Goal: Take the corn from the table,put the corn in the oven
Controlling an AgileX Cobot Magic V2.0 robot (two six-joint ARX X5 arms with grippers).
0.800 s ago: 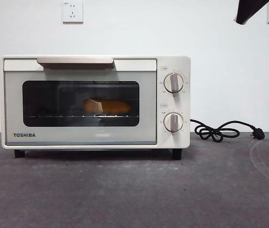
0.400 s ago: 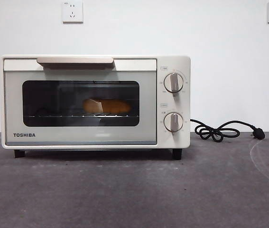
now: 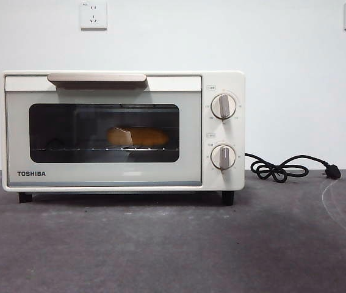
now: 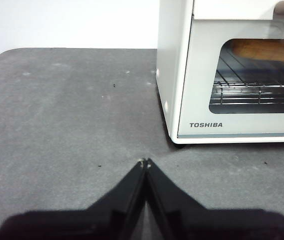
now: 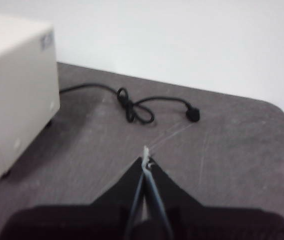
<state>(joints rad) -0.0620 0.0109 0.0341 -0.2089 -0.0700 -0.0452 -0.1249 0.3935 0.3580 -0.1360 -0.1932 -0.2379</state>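
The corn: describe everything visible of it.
The glossy yellow-orange oblong corn cob lies on its side on the wire rack inside the cream-white boxy Toshiba toaster oven, seen through the dark glass of the shut door. It sits right of the window's middle, long axis across the oven. The glass dims it, so kernel rows are hard to make out. The left wrist view shows it resting on the rack. Neither hand touches it.

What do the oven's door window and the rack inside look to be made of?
The oven has a door window that looks like dark tinted glass: smooth, see-through, with the corn visible behind it. The rack looks like shiny metal wire, thin silvery bars catching the light.
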